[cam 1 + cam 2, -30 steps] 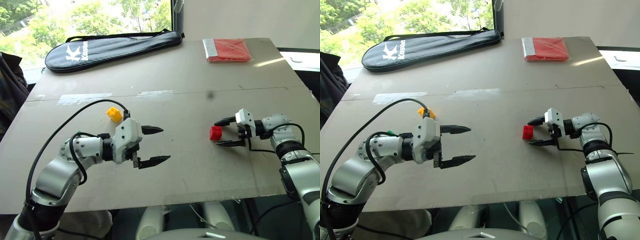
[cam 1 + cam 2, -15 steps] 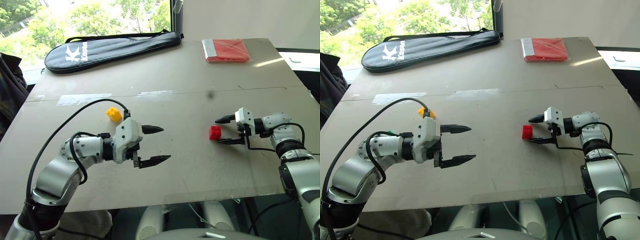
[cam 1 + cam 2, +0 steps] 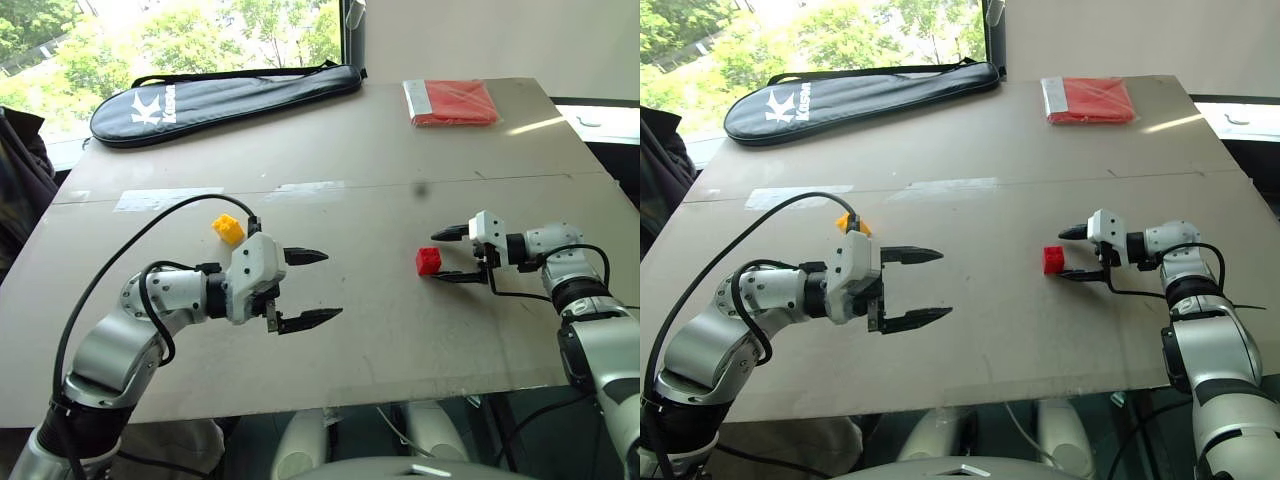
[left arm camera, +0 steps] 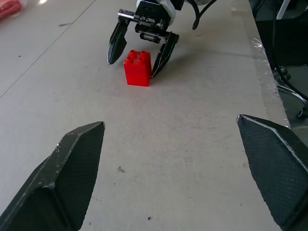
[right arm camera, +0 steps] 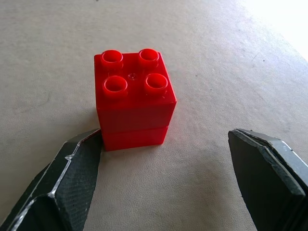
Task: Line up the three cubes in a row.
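Red cube (image 3: 428, 261) sits studs-up on the table (image 3: 400, 160), right of centre in the left eye view, just off the tips of the right gripper (image 3: 446, 255), whose spread jaws hold nothing. Left gripper (image 3: 312, 288), also wide apart & empty, hovers lower left, yellow cube (image 3: 228, 229) just behind it; right arm clearly nearer red, one fingertip (image 5: 79, 163) abt touching its side.

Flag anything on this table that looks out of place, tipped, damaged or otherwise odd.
Nothing looks damaged or tipped. The red cube stands studs up just past the open right gripper; the yellow cube sits apart, behind the open left gripper. So the cubes are not yet in a row.
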You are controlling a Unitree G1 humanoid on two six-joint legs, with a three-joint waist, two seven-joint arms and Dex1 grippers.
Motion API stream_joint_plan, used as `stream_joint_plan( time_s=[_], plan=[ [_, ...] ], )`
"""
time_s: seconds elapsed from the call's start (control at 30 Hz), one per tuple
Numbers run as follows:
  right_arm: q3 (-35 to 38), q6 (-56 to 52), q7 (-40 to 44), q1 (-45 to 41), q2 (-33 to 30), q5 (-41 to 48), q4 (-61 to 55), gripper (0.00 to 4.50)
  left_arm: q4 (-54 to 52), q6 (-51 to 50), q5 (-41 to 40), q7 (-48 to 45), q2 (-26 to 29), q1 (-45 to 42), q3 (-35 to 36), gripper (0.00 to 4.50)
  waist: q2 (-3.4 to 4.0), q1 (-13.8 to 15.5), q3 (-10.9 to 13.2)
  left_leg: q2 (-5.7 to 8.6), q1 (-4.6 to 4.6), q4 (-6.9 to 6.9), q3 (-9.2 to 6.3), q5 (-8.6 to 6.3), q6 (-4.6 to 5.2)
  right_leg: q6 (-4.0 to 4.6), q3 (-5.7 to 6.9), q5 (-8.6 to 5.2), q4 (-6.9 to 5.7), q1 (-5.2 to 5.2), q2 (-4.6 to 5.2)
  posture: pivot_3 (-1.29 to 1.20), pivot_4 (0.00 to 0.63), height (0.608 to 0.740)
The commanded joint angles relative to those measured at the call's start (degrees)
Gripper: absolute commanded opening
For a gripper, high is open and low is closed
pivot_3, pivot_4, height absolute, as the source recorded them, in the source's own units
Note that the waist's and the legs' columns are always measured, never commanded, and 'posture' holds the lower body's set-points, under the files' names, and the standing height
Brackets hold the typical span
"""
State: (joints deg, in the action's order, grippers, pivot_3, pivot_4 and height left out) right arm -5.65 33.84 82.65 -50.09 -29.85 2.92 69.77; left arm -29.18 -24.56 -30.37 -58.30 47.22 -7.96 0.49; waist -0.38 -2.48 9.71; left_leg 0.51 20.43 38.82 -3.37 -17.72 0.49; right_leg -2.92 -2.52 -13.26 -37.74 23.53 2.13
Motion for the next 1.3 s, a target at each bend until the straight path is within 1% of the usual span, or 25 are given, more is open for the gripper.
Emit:
stream_joint_plan(
  time_s=[0.03, 0.27, 0.33, 0.43, 0.53, 0.6, 0.63, 0.7, 0.83, 0.93, 0.97, 1.03, 1.1, 1.17, 1.3],
  plan=[
    [0.2, -0.4, -2.3, 0.1, -0.8, -2.1, 0.8, 4.22, -0.6, 0.8, 0.0, 0.0, -0.3, 0.1, 0.7, 4.50, 0.00, 0.0, 0.0, 0.00, 0.00, 0.00, 0.00, 0.00, 0.00, 0.00, 0.00, 0.00, 0.00, 0.00, 0.00, 0.00, 0.150, 0.740],
    [0.6, -0.4, 0.8, 1.0, -0.5, -1.3, 0.0, 4.22, -0.9, 0.4, -0.3, 0.0, -0.3, 0.1, 0.9, 4.50, 0.00, 0.0, 0.0, 0.00, 0.00, 0.04, -0.01, 0.00, 0.01, 0.00, 0.00, 0.00, -0.01, -0.01, 0.00, 0.00, 0.150, 0.740],
    [1.3, -0.3, 1.5, 1.5, -0.9, -0.5, -0.9, 4.22, -1.2, 0.1, -0.6, 0.6, -0.2, 1.0, 1.7, 4.50, 0.00, 0.0, 0.0, 0.00, 0.01, 0.04, -0.03, 0.00, 0.00, 0.00, 0.02, 0.00, 0.00, -0.01, 0.00, 0.00, 0.150, 0.740],
    [3.6, -2.0, 5.0, 2.5, -1.3, 2.7, -3.2, 4.22, -2.2, -1.0, -1.9, 2.5, -0.6, 3.6, 4.2, 4.50, 0.01, 0.1, 0.0, -0.01, 0.05, 0.03, -0.04, 0.00, 0.01, 0.00, 0.02, 0.00, 0.03, 0.01, 0.01, 0.00, 0.150, 0.740],
    [5.9, -6.0, 9.1, 5.3, -2.0, 7.8, -10.6, 4.22, -3.7, -1.5, -2.2, 7.5, -3.4, 8.0, 7.2, 4.50, 0.04, 0.1, 0.0, -0.02, 0.21, 0.03, -0.11, -0.01, 0.01, 0.00, 0.07, 0.00, 0.11, 0.11, 0.05, 0.00, 0.150, 0.740],
    [7.0, -9.5, 9.6, 7.3, -2.0, 10.4, -16.0, 4.22, -4.3, -1.4, -2.0, 10.9, -5.8, 9.7, 8.4, 4.50, 0.06, 0.2, 0.0, -0.02, 0.33, 0.02, -0.14, -0.01, 0.00, 0.00, 0.10, 0.00, 0.14, 0.20, 0.14, 0.00, 0.150, 0.740],
    [7.3, -11.9, 9.4, 9.0, -2.0, 12.1, -20.5, 4.22, -4.4, -0.9, -1.4, 13.3, -7.6, 10.8, 9.4, 4.50, 0.06, 0.3, 0.0, -0.02, 0.32, 0.02, -0.14, -0.01, 0.00, 0.00, 0.10, 0.00, 0.14, 0.20, 0.30, 0.00, 0.150, 0.740],
    [7.8, -18.1, 8.3, 12.6, -1.8, 16.1, -31.0, 4.22, -4.9, 1.3, 1.4, 18.0, -10.8, 12.8, 10.9, 4.50, 0.07, 0.2, 0.0, -0.02, 0.31, 0.01, -0.16, -0.01, 0.01, 0.00, 0.13, 0.00, 0.11, 0.20, 0.38, 0.00, 0.150, 0.740],
    [8.0, -30.9, 0.7, 18.9, -0.9, 22.3, -50.7, 4.22, -7.7, 3.1, 4.0, 28.0, -18.7, 18.8, 15.1, 4.50, 0.07, 0.3, 0.0, -0.02, 0.31, -0.02, -0.21, -0.02, 0.01, 0.00, 0.15, 0.00, 0.10, 0.20, 0.42, 0.00, 0.150, 0.740],
    [7.3, -38.7, -4.0, 22.8, -0.3, 25.0, -60.5, 4.22, -8.6, 3.3, 6.9, 30.3, -20.6, 26.3, 15.8, 4.50, 0.06, 0.4, 0.0, -0.01, 0.32, -0.03, -0.23, -0.03, 0.01, 0.00, 0.13, 0.00, 0.13, 0.20, 0.46, 0.00, 0.150, 0.740],
    [7.0, -40.2, -5.1, 23.7, -0.1, 25.5, -62.8, 4.22, -8.5, 4.2, 7.5, 30.4, -20.9, 28.1, 16.2, 4.50, 0.06, 0.4, 0.0, 0.01, 0.31, -0.07, -0.23, -0.03, 0.02, 0.00, 0.13, -0.01, 0.16, 0.20, 0.47, 0.00, 0.150, 0.740],
    [6.1, -42.4, -7.8, 25.7, 0.6, 25.5, -67.0, 4.22, -7.1, 6.2, 8.0, 32.6, -23.4, 31.1, 18.8, 4.50, 0.05, 0.8, 0.0, 0.05, 0.34, -0.09, -0.25, -0.04, 0.02, 0.00, 0.18, -0.01, 0.21, 0.20, 0.48, 0.00, 0.150, 0.740],
    [5.5, -44.0, -9.3, 27.2, 1.2, 25.9, -69.9, 4.22, -5.1, 9.8, 10.9, 35.5, -25.8, 33.3, 21.4, 4.50, 0.04, 1.2, 0.0, 0.07, 0.32, -0.09, -0.25, -0.04, 0.03, 0.00, 0.22, -0.01, 0.20, 0.18, 0.50, 0.00, 0.150, 0.740],
    [5.4, -44.5, -10.0, 28.0, 1.4, 26.1, -71.0, 4.22, -3.9, 10.6, 11.3, 38.6, -28.5, 33.6, 23.4, 4.50, 0.04, 1.5, 0.0, 0.08, 0.29, -0.09, -0.23, -0.03, 0.03, 0.00, 0.25, -0.01, 0.18, 0.18, 0.47, 0.00, 0.150, 0.740],
    [6.2, -42.7, -9.1, 28.7, 0.3, 26.0, -70.9, 4.22, -0.4, 12.9, 15.4, 45.6, -32.1, 31.3, 25.6, 4.50, 0.00, 1.9, 0.0, 0.19, 0.31, -0.08, -0.25, -0.03, 0.04, -0.01, 0.30, -0.01, 0.20, 0.16, 0.30, 0.00, 0.150, 0.740]
  ],
)
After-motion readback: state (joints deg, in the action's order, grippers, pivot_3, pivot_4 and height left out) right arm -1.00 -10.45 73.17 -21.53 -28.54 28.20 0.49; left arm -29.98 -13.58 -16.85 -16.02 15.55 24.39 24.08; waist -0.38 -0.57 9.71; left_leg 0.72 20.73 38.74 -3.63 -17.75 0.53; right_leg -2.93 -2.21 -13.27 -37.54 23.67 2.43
